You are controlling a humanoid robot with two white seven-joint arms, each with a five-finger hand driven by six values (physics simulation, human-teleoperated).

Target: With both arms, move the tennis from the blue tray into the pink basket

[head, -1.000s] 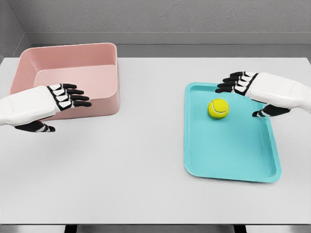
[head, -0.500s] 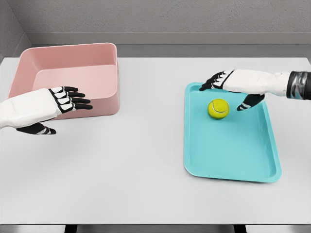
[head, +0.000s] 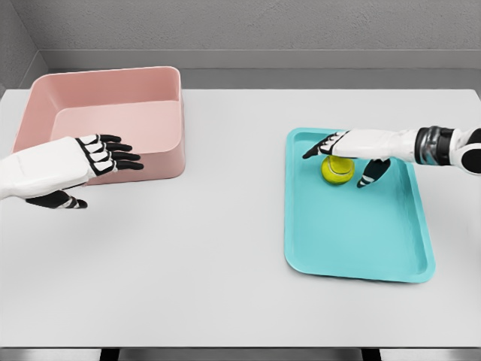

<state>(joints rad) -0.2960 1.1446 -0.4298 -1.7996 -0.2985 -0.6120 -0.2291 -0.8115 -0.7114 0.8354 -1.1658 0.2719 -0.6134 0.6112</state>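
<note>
Covering the ball's (head: 336, 171) top, the right hand (head: 350, 150) spreads above it in the tray (head: 353, 233), grip unclear. Left hand (head: 79, 162) hovers open, empty, before the basket (head: 105, 120) on the worktop (head: 225, 248).

The left robot hand (head: 71, 164) hangs at nine o'clock, palm down, fingers (head: 116, 156) extended and relaxed toward three o'clock, thumb tucked below. The right robot hand (head: 347, 152) reaches in from three o'clock, forearm level, fingers spread and pointing toward nine o'clock.
</note>
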